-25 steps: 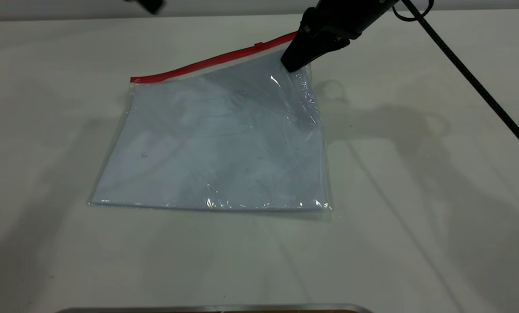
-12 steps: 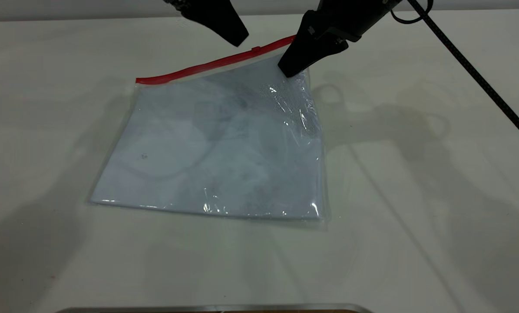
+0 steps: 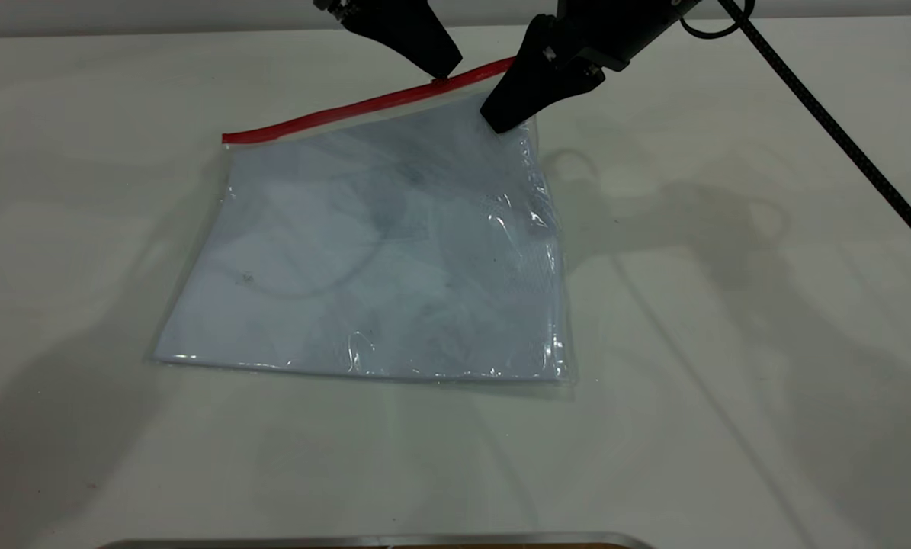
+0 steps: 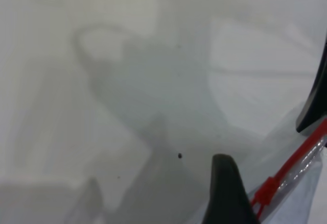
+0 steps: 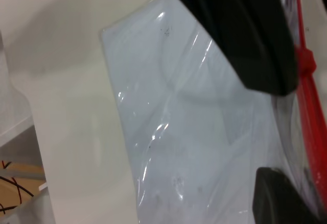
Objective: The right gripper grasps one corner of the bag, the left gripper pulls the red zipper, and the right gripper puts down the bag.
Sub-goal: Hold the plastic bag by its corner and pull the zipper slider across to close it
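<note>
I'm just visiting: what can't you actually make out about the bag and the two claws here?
- Whether the left gripper is touching the red zipper: its tip hides the slider in the exterior view, and the left wrist view cuts off its jaws.
- The corner of the bag: covered by the right gripper in the exterior view.
- Print on the sheets inside the bag: too small.

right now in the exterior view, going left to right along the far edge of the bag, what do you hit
free end of the red zipper → left gripper at the slider tab → right gripper on the corner of the bag → black cable
</note>
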